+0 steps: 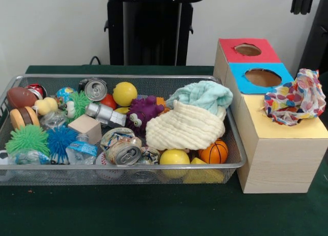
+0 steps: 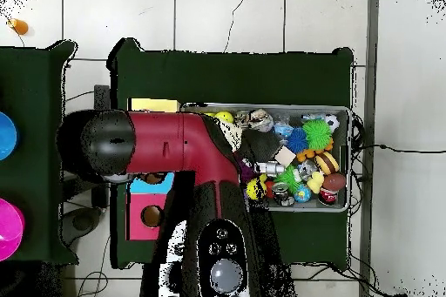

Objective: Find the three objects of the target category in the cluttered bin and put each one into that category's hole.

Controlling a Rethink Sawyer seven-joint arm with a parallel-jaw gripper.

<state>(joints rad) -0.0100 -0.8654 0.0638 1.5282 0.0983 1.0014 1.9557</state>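
Resting over the yellow-surround hole point(image 1: 287, 128) near the table's right edge, a spotted cloth point(image 1: 295, 103) is seen in the front view. Clutter fills the wire bin point(image 1: 123, 169). Whether the gripper's jaws are open cannot be told.

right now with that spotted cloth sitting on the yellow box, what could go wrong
The spotted cloth is bunched over the yellow hole, not clearly through it; it may stay snagged there or slide off the box. In the bin, the cream cloth and mint cloth lie pressed together, so a grab could lift both. The crushed can and orange ball beside them could get dragged along.
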